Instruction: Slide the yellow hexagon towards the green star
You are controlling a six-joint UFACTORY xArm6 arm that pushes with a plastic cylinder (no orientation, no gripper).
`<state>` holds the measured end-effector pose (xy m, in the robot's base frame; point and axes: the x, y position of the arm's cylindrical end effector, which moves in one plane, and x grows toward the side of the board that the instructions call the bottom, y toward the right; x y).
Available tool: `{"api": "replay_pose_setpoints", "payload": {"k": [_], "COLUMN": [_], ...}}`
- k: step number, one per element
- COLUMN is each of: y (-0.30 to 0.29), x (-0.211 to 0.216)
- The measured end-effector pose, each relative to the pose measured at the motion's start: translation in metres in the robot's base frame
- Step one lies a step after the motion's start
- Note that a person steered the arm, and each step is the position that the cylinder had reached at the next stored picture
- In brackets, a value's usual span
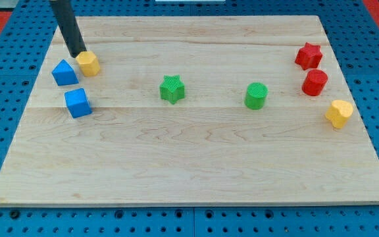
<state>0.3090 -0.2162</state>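
The rod runs out of the view's top, its tip (77, 54) clawless and holding nothing, touching the upper-left side of the yellow hexagon (88, 63) near the wooden board (196, 164)'s left edge, with bare wood between it and the green star (172, 89) toward the view's right.

Bare board (127, 85) lay between the yellow hexagon (88, 63) and the green star (172, 89); two blue blocks (64, 72) (77, 103) crowded the hexagon's left
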Motion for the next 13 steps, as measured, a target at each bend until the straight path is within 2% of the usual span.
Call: {"api": "replay_pose_setpoints", "payload": {"k": [6, 8, 11, 12, 13], "y": [0.003, 0.044, 0.054, 0.080, 0.129], "x": [0.018, 0.041, 0.105, 0.122, 0.134]}}
